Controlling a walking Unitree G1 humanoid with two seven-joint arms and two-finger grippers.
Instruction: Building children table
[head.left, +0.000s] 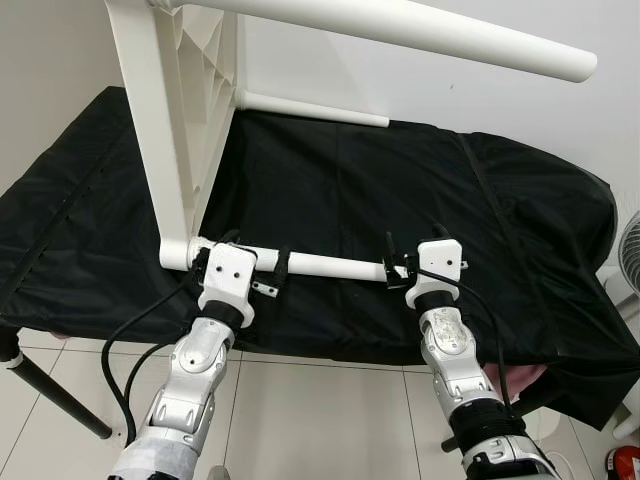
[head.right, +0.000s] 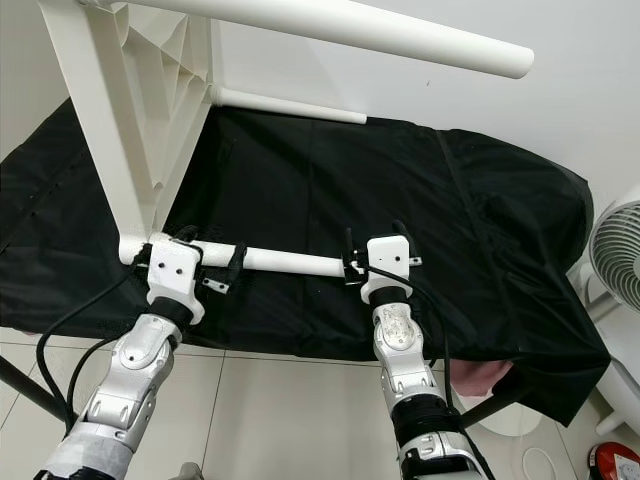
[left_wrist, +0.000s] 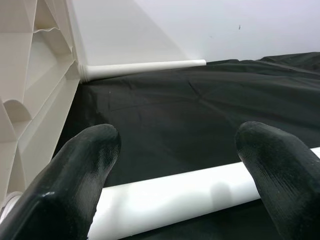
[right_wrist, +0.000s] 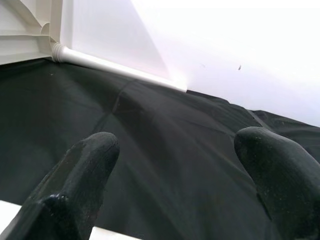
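Smooth white plastic table (head.left: 175, 130) and leg (head.left: 320, 265); matt black wrinkled cloth (head.left: 400, 210); finely textured black rubbery fingers (left_wrist: 85, 170); glossy floor tiles (head.left: 330, 420).

head stereo: my two eyes look forward and down from above my arms, over the black cloth (head.left: 400, 230) with the white table on its side (head.left: 180, 120).
eye offset: same scene in both; the right eye takes in more of the fan (head.right: 615, 255) at my right.
left wrist: looks along my left gripper (left_wrist: 175, 165), very close above the near white leg (left_wrist: 185, 195), facing the wall.
right wrist: looks along my right gripper (right_wrist: 175, 170), low over the cloth, same heading.
wrist overlap: both catch the far leg (right_wrist: 115, 67) at the wall (right_wrist: 225, 45).
head/wrist overlap: near leg, far leg, cloth.
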